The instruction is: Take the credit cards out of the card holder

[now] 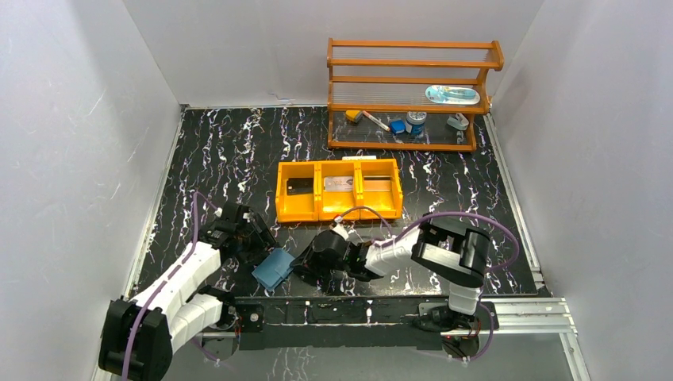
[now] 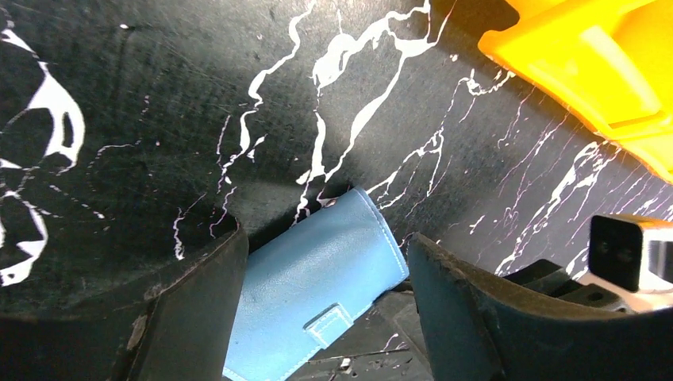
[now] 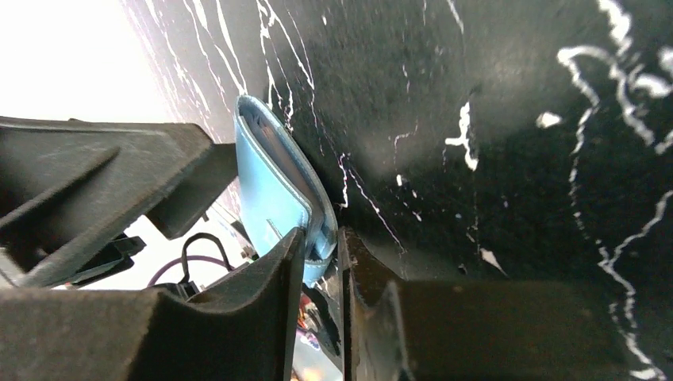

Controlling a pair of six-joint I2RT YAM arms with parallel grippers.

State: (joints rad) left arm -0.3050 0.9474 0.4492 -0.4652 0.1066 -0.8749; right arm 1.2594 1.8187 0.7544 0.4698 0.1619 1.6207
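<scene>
1. The card holder (image 1: 272,270) is by the near edge of the tabletop (image 1: 222,151), left of its middle, between the two arms. It is folded shut with its slate-blue outside showing. In the right wrist view it is tipped up on one long edge rather than lying flat.
2. The right tool (image 3: 321,238) comes in from the right. Its jaws are nearly together and pinch one end of the card holder.
3. The left tool (image 1: 255,243) comes in from the left. Its jaws stand wide, one on each side of the card holder's other end. I cannot tell whether they press on it or only flank it.
4. The orange tray (image 1: 317,216) sits mid-tabletop, just beyond the two tools. A dark card (image 1: 300,189) lies in its left compartment and a silvery card (image 1: 340,184) in the middle one. What is in the right compartment is too small to make out.
5. A wooden shelf (image 1: 413,79) with small items stands at the far right corner.
6. Open marbled surface runs along the left edge to the far left corner. White walls stand close along the left, far and right edges.
</scene>
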